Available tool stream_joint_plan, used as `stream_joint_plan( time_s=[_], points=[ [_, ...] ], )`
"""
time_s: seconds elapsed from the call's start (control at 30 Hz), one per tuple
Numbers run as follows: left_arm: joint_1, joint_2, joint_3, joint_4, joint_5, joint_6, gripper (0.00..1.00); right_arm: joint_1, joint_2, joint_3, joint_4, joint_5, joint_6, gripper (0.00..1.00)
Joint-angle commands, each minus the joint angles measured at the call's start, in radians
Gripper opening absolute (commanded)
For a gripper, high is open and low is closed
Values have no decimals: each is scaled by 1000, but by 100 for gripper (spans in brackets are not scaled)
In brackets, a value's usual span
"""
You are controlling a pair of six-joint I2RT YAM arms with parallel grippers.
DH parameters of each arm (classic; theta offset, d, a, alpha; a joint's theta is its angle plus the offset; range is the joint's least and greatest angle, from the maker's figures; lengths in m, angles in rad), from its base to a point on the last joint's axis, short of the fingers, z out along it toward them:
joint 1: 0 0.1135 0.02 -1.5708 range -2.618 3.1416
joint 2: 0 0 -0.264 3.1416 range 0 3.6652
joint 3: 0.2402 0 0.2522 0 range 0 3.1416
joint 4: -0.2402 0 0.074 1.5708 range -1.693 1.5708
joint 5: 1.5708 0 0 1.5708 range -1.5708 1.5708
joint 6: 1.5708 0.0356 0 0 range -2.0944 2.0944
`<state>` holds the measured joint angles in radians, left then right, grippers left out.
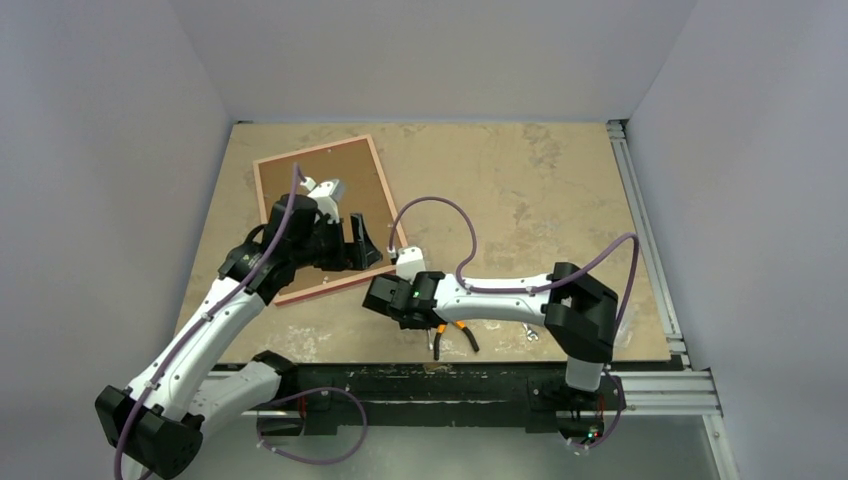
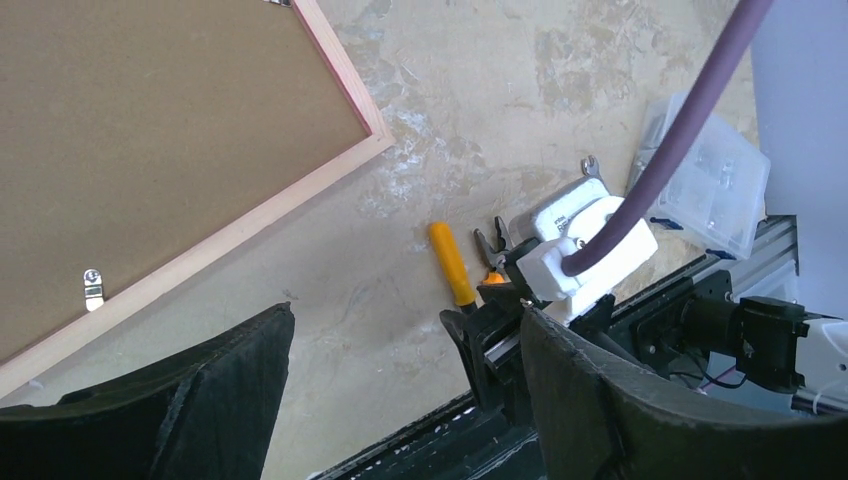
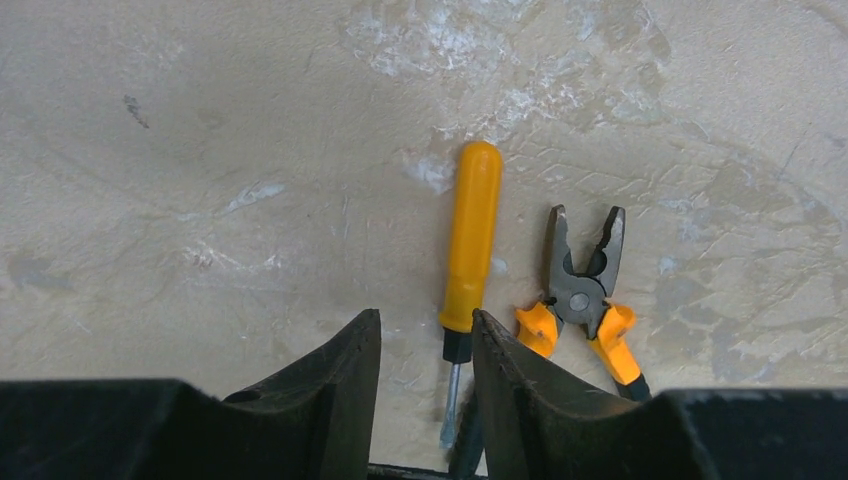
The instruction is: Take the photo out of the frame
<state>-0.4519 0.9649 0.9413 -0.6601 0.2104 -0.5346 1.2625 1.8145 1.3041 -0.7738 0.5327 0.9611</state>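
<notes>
The frame [image 1: 340, 175] lies flat on the table [image 1: 520, 200] with its brown back up, so its picture side is hidden from me. It sits under and just ahead of the left gripper [image 1: 365, 242].

From above, that gripper seems to hang over the frame's near right part. Its own camera tells more. The fingers [image 2: 230, 380] stand wide apart with nothing between them. The frame [image 2: 150, 130] fills the space ahead of the left-hand finger. Its pale edge with a thin pink line runs slanting down to that finger. A little metal clip [image 2: 92, 287] shows on the brown board. I cannot make it out from above.

The right gripper [image 1: 385, 298] hangs low near the front of the table, well apart from the frame. Its camera shows no frame at all. Its fingers [image 3: 340, 390] have only a narrow gap and hold nothing. Right in front of that gap lies a screwdriver [image 3: 472, 240] with an orange handle. Just beside it, off the right-hand finger, lie the pliers [image 3: 585, 285]. From above, only the screwdriver is mostly hidden under the arm.

Only the left wrist camera shows a clear plastic box [image 2: 705, 180], far ahead of its right-hand finger.
</notes>
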Motion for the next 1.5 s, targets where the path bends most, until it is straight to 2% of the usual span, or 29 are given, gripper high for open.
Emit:
stream_joint_plan(
  time_s=[0.0, 0.47, 0.6, 0.67, 0.7, 0.93, 1.03, 1.1, 1.2, 1.47],
  points=[
    [18, -28, 16, 14, 2, 15, 81, 2, 2, -36, 42, 30, 19, 38],
    [85, -8, -3, 26, 17, -28, 81, -17, 47, -133, 150, 14, 12, 34],
    [96, 10, -14, 40, 56, -43, 81, -25, 48, -157, 201, 5, -8, 22],
    [104, 14, -23, 49, 89, -57, 81, -27, 40, -157, 218, 3, -16, 9],
    [108, 13, -26, 52, 102, -64, 81, -27, 27, -156, 223, 7, -18, 1],
    [139, -41, -72, 75, 163, -114, 80, -68, -252, -248, 413, -93, -1, 0],
    [136, -45, -108, 140, 268, -130, 80, -137, -391, -340, 512, -185, 31, 0],
    [92, -44, -130, 218, 372, -122, 80, -220, -504, -432, 619, -290, 63, 0],
    [-36, -58, -128, 279, 405, -77, 80, -328, -636, -567, 779, -424, 133, 0],
    [-267, -19, -130, 354, 362, -31, 76, -351, -839, -717, 979, -450, 232, 0]
  ],
)
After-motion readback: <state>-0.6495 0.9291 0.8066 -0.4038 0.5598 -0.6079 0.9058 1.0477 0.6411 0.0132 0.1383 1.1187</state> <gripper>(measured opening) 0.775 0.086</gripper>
